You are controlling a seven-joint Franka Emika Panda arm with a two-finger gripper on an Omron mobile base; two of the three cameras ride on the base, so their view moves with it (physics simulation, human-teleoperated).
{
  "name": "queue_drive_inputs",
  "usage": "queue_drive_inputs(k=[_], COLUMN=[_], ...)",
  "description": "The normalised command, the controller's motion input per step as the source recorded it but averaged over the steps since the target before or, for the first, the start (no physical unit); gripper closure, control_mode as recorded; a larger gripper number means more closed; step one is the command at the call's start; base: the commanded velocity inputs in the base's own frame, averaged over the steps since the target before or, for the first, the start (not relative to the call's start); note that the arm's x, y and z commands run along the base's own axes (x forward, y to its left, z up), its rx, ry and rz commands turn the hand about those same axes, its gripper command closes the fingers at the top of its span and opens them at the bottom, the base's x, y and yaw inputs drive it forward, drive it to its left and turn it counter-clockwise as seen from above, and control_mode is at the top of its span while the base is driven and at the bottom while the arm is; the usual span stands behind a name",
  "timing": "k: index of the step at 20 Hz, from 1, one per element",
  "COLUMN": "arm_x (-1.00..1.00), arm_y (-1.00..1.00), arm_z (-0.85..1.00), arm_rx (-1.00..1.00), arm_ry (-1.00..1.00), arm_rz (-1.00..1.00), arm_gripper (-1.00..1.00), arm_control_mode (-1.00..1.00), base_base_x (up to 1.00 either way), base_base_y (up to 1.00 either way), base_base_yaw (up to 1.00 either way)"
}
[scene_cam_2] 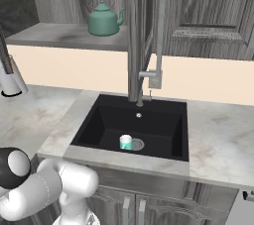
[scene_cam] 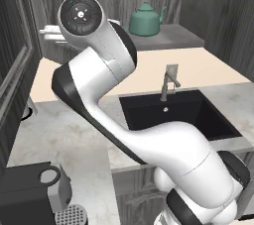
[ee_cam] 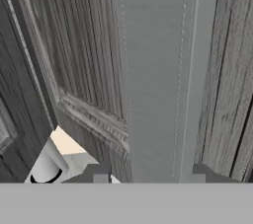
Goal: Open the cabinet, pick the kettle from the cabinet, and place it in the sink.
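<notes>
Jaws stand parted on either side of the long pale handle (ee_cam: 158, 80) of the cabinet (ee_cam: 74, 45) door. In the hand view one dark tip shows at the lower left of the bar with a sliver of wood grain between them. The other tip sits at the bar's lower right edge, and nothing is clamped.

In the right base view the cabinet's other door stands swung out, edge-on at the top centre of the frame. Another dark panelled door is closed at the upper right.

The kettle (scene_cam: 145, 21), green with a dark handle on top, stands upright on a grey shelf (scene_cam: 183, 35) inside the opened cabinet. It sits at the upper middle of the left base view and the upper left of the right base view, well apart from the sink (scene_cam: 198, 120).

The table (scene_cam: 59, 135) is pale marble-patterned stone, running across the lower half of both base views. A cream wall panel (scene_cam: 149, 70) rises behind it, and dark wood grain covers the room above.

The black sink is set into the table at centre frame. A slim grey faucet (scene_cam: 167, 83) stands at its back rim. Inside the basin, a small white and teal cup (scene_cam_2: 126, 142) stands just beside the drain (scene_cam_2: 138, 144).

Grey wood-grain doors (scene_cam_2: 163, 204) run below the table along the bottom of the right base view. A dark machine (scene_cam: 30, 189) sits at the lower left of the left base view. A white cylinder (ee_cam: 47, 166) stands on the table at the lower left of the hand view.
</notes>
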Motion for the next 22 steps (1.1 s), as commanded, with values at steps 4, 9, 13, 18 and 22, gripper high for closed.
queue_drive_inputs(k=[4,9,13,18,22], arm_x=[-0.23,-0.54,-0.47,-0.38,-0.31], arm_y=[0.04,-0.04,-0.09,-0.47,-0.58], arm_z=[-0.16,-0.15,-0.08,-0.01,-0.06], arm_rx=[0.01,0.06,0.12,0.21,0.28], arm_ry=[0.10,0.03,0.06,0.02,0.00], arm_rz=[0.00,0.00,0.00,0.01,0.08], arm_gripper=[-1.00,-1.00,-1.00,-1.00,-1.00], arm_control_mode=[-1.00,-1.00,-1.00,-1.00,-1.00], base_base_x=[0.00,0.00,0.00,0.00,0.00], base_base_y=[0.00,0.00,0.00,0.00,0.00], base_base_yaw=[0.00,0.00,0.00,0.00,0.00])
